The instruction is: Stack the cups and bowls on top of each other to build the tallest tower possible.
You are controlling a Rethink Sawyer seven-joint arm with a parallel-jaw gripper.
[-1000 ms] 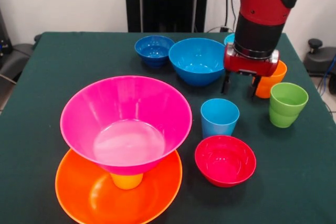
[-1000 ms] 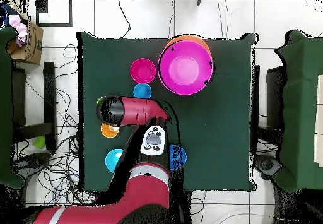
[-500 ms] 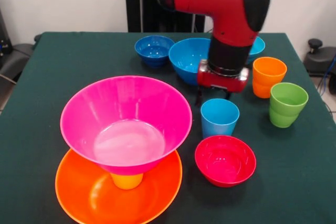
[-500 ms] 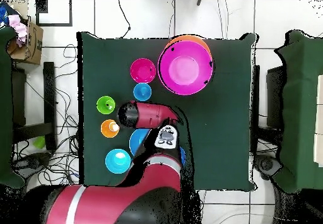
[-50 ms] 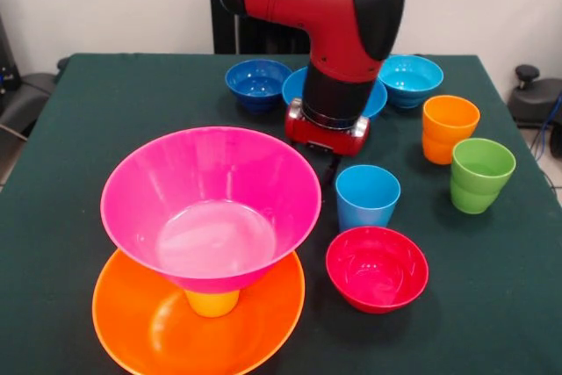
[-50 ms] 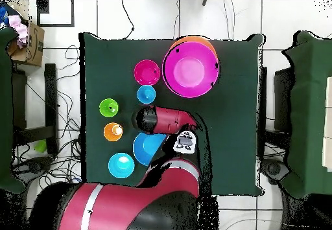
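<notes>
A tower stands at the front left: the large pink bowl point(image 5: 211, 204) point(image 6: 190, 72) rests on the yellow cup point(image 5: 212, 303), which stands in the large orange bowl point(image 5: 140, 327) point(image 6: 194, 40). The light-blue cup point(image 5: 367, 197) point(image 6: 146, 94) stands upright on the table, apart from the tower, with the red bowl point(image 5: 377, 268) point(image 6: 147, 72) in front of it. My gripper point(image 5: 329, 164) hangs low between the pink bowl's rim and the light-blue cup, just behind them. It holds nothing that I can see. In the overhead view the arm's wrist point(image 6: 148, 118) covers it.
Orange cup point(image 5: 450, 129) point(image 6: 113, 131) and green cup point(image 5: 481, 175) point(image 6: 109, 107) stand at the right. At the back are the small dark blue bowl point(image 5: 258, 83), the medium blue bowl point(image 5: 297, 87) point(image 6: 146, 147) partly behind the arm, and the cyan bowl point(image 5: 410, 79) point(image 6: 121, 165).
The arm has swung left in the front view, from beside the orange cup to behind the light-blue cup and near the pink bowl. No cup or bowl has moved.
</notes>
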